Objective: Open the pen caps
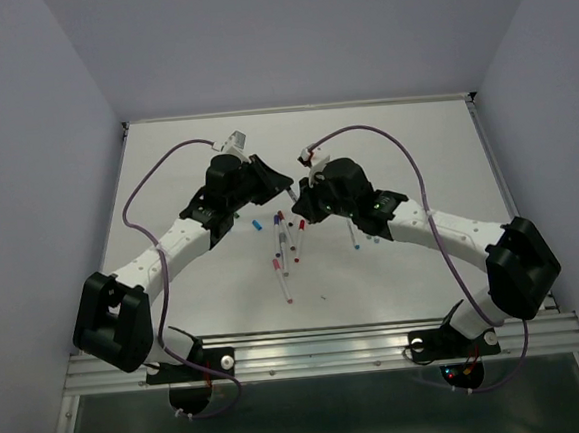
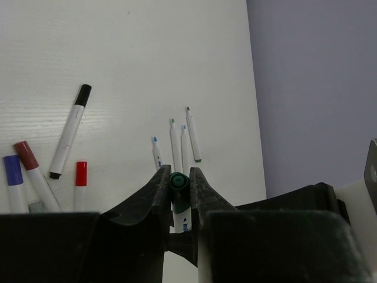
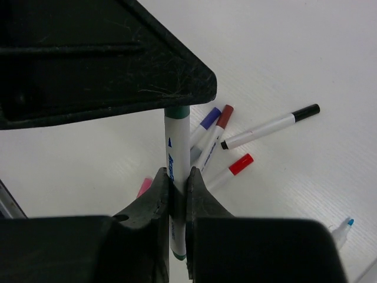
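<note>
Both grippers hold one green pen above the table. My left gripper [image 2: 179, 175] is shut on its green cap [image 2: 179, 190], seen end-on in the left wrist view. My right gripper [image 3: 178, 178] is shut on the white barrel [image 3: 176, 144] of the same pen. The green cap [image 3: 177, 112] still sits on the barrel, just under the left gripper's black body [image 3: 106, 59]. In the top view the left gripper [image 1: 279, 185] and right gripper [image 1: 305, 203] meet at the table's middle. Capped pens lie below: black [image 3: 271, 126], red [image 3: 240, 164], maroon [image 3: 224, 116], blue [image 3: 210, 118].
Four uncapped white pens [image 2: 175, 141] lie side by side near the right gripper, also in the top view [image 1: 354, 235]. A loose blue cap [image 1: 257, 222] and several pens [image 1: 284, 245] lie on the white table. A pink cap [image 3: 143, 187] lies left of the right fingers.
</note>
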